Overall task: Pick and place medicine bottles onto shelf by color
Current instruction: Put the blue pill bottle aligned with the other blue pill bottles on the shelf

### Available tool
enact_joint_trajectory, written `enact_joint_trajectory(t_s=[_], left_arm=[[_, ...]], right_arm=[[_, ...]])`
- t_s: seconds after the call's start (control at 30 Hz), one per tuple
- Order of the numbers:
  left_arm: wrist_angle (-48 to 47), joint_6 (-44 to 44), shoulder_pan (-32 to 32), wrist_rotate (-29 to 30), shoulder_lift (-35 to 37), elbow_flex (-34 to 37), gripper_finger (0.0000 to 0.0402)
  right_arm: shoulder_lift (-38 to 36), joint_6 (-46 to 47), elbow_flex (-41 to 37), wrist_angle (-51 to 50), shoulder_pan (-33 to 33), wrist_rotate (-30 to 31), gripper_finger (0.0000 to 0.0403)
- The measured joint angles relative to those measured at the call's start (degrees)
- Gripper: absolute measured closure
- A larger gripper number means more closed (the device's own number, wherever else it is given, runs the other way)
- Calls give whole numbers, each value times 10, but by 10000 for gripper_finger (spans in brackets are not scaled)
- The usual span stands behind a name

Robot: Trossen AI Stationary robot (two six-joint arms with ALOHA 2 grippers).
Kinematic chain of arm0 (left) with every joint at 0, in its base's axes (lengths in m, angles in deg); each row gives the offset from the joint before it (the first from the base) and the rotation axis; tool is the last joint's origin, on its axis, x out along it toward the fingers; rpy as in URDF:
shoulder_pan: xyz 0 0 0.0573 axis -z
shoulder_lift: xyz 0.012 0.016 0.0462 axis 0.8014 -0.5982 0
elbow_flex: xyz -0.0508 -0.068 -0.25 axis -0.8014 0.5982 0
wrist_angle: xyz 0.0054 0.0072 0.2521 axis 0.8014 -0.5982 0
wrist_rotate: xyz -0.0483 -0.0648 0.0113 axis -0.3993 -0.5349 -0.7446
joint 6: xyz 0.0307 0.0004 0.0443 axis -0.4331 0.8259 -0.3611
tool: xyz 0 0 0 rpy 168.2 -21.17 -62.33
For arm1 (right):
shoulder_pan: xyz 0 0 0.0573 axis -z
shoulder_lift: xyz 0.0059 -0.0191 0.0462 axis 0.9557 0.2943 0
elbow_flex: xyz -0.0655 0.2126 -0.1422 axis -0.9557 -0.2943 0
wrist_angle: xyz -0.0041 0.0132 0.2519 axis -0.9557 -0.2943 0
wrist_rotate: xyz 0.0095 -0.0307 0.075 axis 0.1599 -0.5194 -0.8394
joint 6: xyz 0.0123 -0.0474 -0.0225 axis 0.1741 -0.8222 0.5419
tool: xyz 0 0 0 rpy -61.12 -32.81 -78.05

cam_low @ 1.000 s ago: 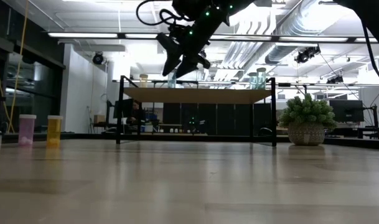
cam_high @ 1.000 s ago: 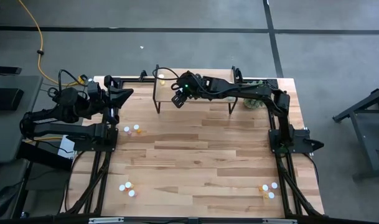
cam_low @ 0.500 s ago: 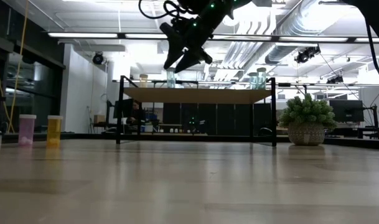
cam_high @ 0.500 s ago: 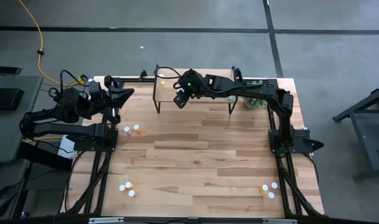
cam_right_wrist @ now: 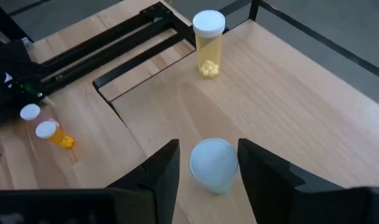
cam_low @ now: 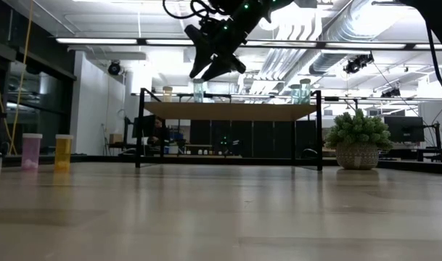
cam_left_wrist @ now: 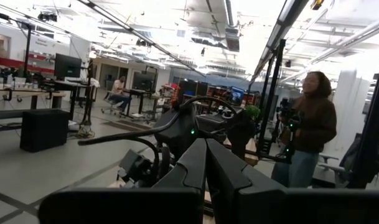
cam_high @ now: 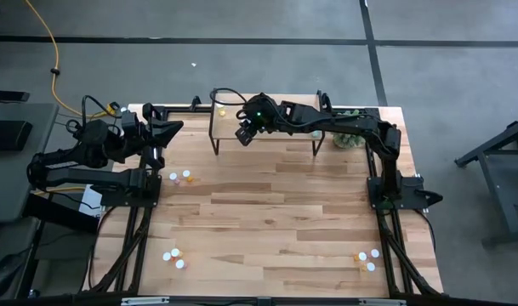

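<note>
Right tool [cam_right_wrist: 208, 167] raised just above teal bottle [cam_right_wrist: 213, 164]; no labels legible.

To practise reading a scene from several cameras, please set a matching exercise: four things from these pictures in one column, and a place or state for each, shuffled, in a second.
Things:
1. left gripper
2. right gripper
3. yellow bottle
4. potted plant

Places or states:
A. upright near the shelf's corner, untouched
B. on the table beside the shelf
C. shut, waiting at the table's left edge
D. above the shelf, fingers open just over a pale blue bottle

Pairs: 1-C, 2-D, 3-A, 4-B
</note>
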Motion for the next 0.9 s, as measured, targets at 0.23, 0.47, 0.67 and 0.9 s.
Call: enact_joint_trajectory(t_s=[0.23, 0.47, 0.67, 0.9], left_arm=[[0, 0, 0, 0, 0, 0, 401], [0, 0, 0, 0, 0, 0, 401], [0, 0, 0, 0, 0, 0, 401], [1, 0, 0, 0, 0, 0, 401]], right_arm=[[1, -1, 0, -9, 0, 22, 252], [1, -1, -1, -13, 0, 13, 252], [1, -2, -1, -13, 0, 13, 252], [1, -6, -1, -13, 0, 14, 255]])
